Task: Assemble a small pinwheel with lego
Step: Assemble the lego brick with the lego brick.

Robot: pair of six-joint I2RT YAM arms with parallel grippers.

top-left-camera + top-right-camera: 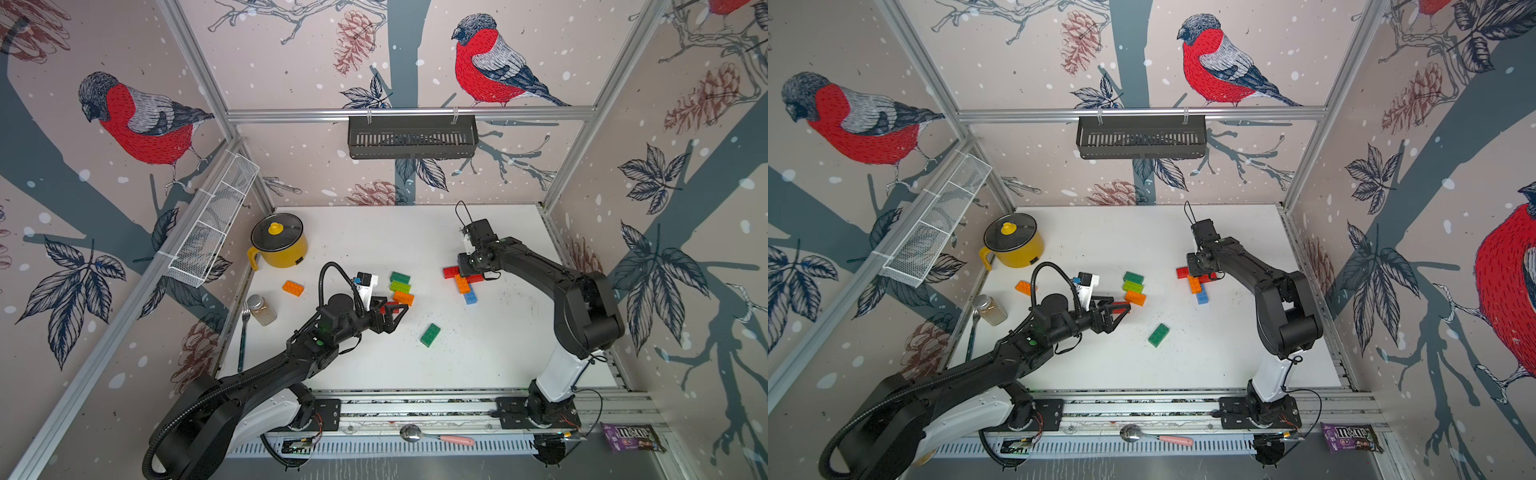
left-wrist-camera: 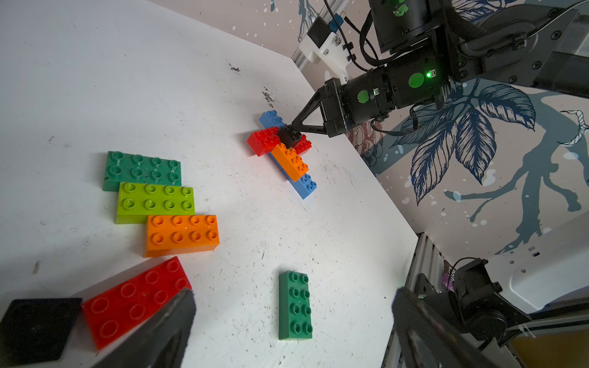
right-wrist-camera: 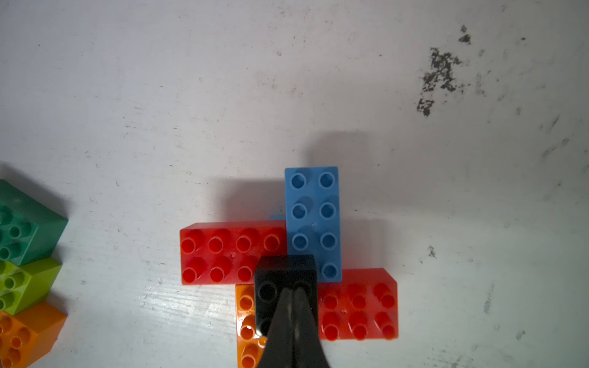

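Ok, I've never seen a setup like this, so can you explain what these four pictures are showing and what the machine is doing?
You see two black robot arms at a white table, building with toy bricks. Two pictures look down from two overhead cameras side by side, so they nearly match. The other two come from a camera on each arm's wrist. The right tool is shut, tips down on a small black brick topping a cross of red bricks, a blue brick and an orange brick. The left tool is open and empty, near a loose red brick. A dark green brick, a lime brick and others lie loose. A yellow pot stands aside.
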